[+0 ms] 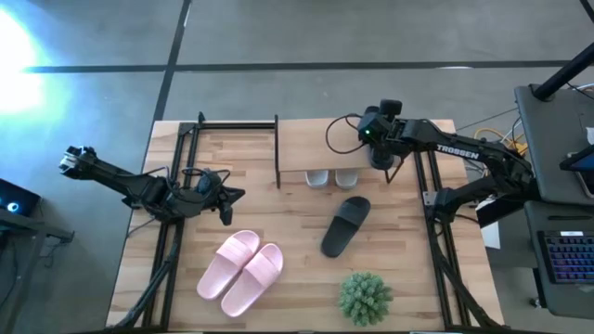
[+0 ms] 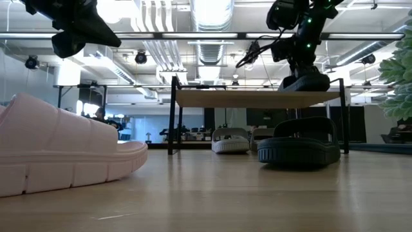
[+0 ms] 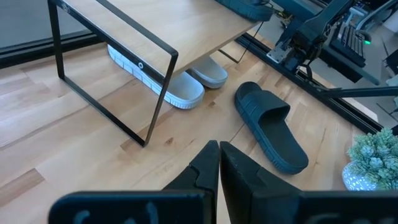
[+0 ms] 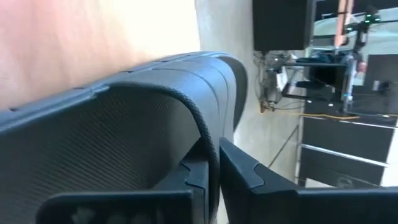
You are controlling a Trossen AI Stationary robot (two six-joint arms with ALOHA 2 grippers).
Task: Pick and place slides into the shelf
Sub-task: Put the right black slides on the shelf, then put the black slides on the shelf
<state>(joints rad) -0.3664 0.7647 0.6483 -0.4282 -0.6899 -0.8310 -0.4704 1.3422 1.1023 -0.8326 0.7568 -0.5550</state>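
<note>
A black slide (image 2: 313,82) sits on the right end of the shelf (image 2: 257,98), and my right gripper (image 2: 301,64) is shut on it from above. In the high view that gripper (image 1: 381,156) covers the slide. The other black slide (image 1: 345,225) lies sole-down on the table in front of the shelf (image 1: 316,144). The grey-white pair (image 1: 331,178) stands under the shelf with toes sticking out. The pink pair (image 1: 241,271) lies on the near left of the table. My left gripper (image 1: 228,198) is shut and hovers left of the shelf, touching nothing. My right gripper holds the black slide by the edge of its wide strap (image 4: 210,149), pinched between the two fingers (image 4: 244,169), one under the strap and one outside it. The fingers come from above, at a slant. The slide's sole rests on the shelf's plank top (image 2: 277,96).
A small green plant (image 1: 364,297) stands near the table's near edge, right of the pink pair. Black frame rails (image 1: 176,186) run along both table sides. Open tabletop lies between the pink pair and the shelf. A desk with a keyboard (image 1: 566,255) is off to the right.
</note>
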